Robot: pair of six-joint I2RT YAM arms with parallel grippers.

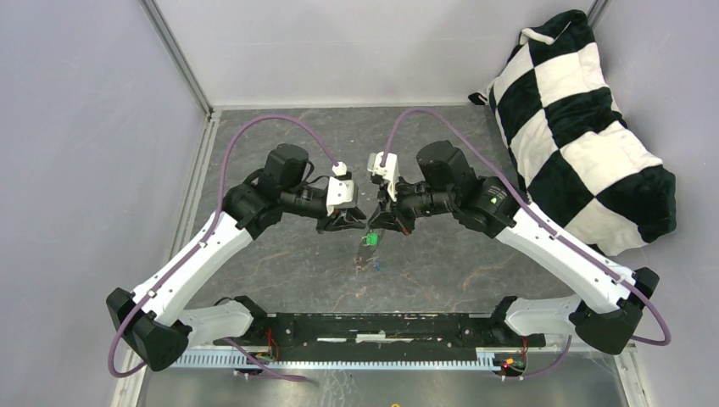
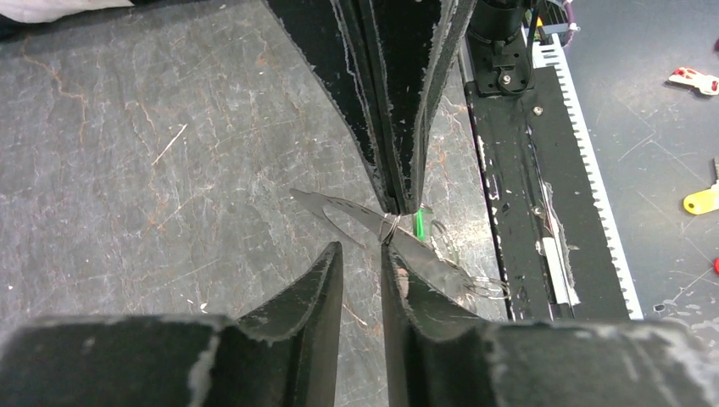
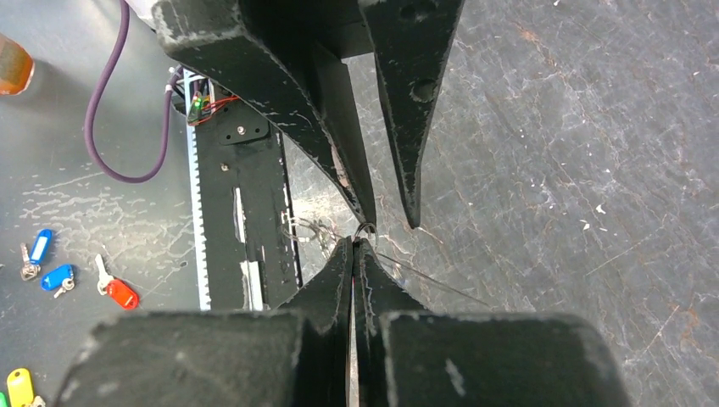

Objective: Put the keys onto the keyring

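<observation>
You are pinching the keyring (image 2: pixel 388 227) in the right gripper (image 3: pixel 354 248). Its fingers are pressing flat together on a thin loop of wire, which is showing just past their tips. This is happening beyond the base rail (image 1: pixel 381 326), over the middle of the table (image 1: pixel 280 263). In my judgement you are holding it up so that the rest of the ring hangs free and the wire faces the other arm. The left gripper (image 2: pixel 362 253) is facing it tip to tip, with its jaws standing a narrow way apart. Nothing is lying between them, though one fingertip (image 3: pixel 369 219) is sitting right beside the wire loop. That spacing suits taking or steadying the wire, but I cannot tell whether it is touching. The green key (image 1: pixel 369 240) is hanging just under the meeting fingertips, on the rail side of them. Whether it is already threaded is too small to judge. I cannot pick out the blue-headed key with certainty. Spare tagged keys (image 3: pixel 123 294) are lying loose on the near side of the rail, off the table. No tray or box is taking part. A chequered cushion (image 1: pixel 585 127) is resting far beyond the rail to the right, and I cannot tell whether anything is inside it.
</observation>
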